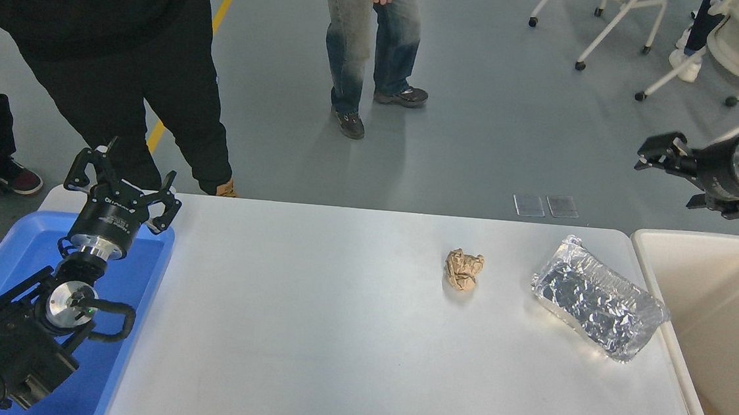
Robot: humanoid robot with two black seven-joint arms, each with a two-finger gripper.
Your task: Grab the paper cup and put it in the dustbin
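At the left edge of the white table (304, 361) lies a blue tray (132, 294), and nothing loose shows on the bare part of it. The left arm rests over this tray, pointing away from the camera, and the left gripper (122, 183) at its tip has its fingers spread wide with nothing between them. Behind it, at the far side of the table, stands a person in black clothes (118, 49), and a second person in blue jeans (370, 36) stands farther back on the grey floor. Near the middle of the table sits a crumpled brown paper ball (463, 270). To its right lies a shiny silver foil container (599, 308), tilted and looking empty. At the right end stands the big cream dustbin (669, 257); a bit of brown shows at its bottom. The paper cup cannot be seen anywhere, not on the table and not in the visible part of the bin. The right gripper (666, 161) hangs high above the bin's far edge, pointing left, fingers apart and holding nothing.
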